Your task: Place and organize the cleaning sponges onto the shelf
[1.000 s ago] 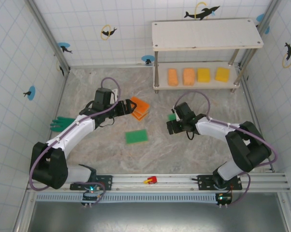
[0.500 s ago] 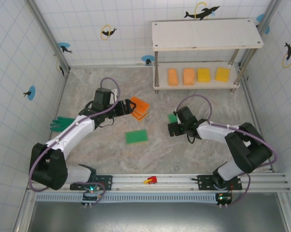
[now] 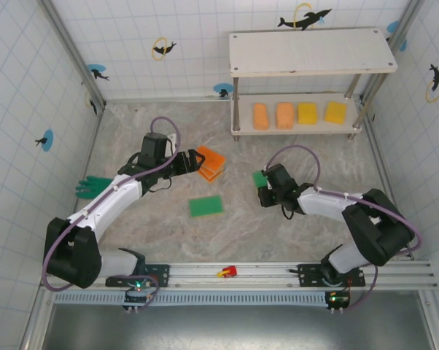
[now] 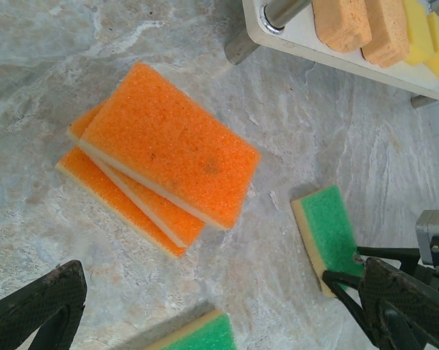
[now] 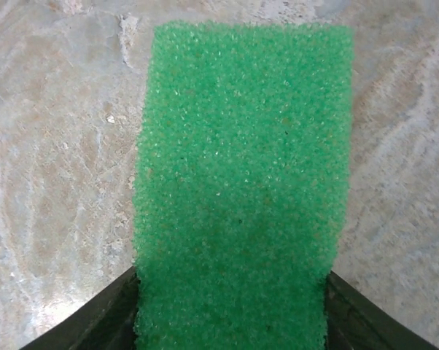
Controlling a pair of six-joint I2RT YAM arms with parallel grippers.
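Observation:
A green sponge [image 3: 260, 179] lies flat on the marble floor, and my right gripper [image 3: 265, 188] is closing on it. In the right wrist view its fingers [image 5: 88, 324] are at both long sides of this green sponge [image 5: 238, 189], right gripper [image 5: 230, 306]. My left gripper [image 3: 181, 165] is open and holds nothing, just left of three stacked orange sponges [image 3: 212, 162], [image 4: 168, 146]; left gripper [image 4: 219, 284]. Another green sponge [image 3: 206, 205] lies nearer the front. The shelf [image 3: 307, 51] stands at the back right, with two orange [image 3: 272, 116] and two yellow sponges [image 3: 321, 113] on its lower board.
A green rubber glove [image 3: 88, 187] lies by the left wall. A small red object [image 3: 227, 272] sits on the front rail. The shelf's top board is bare, and tiled walls close in the floor on three sides.
The right gripper has dropped down over the green sponge and its jaws have narrowed toward the sponge's sides. The left arm has not moved.

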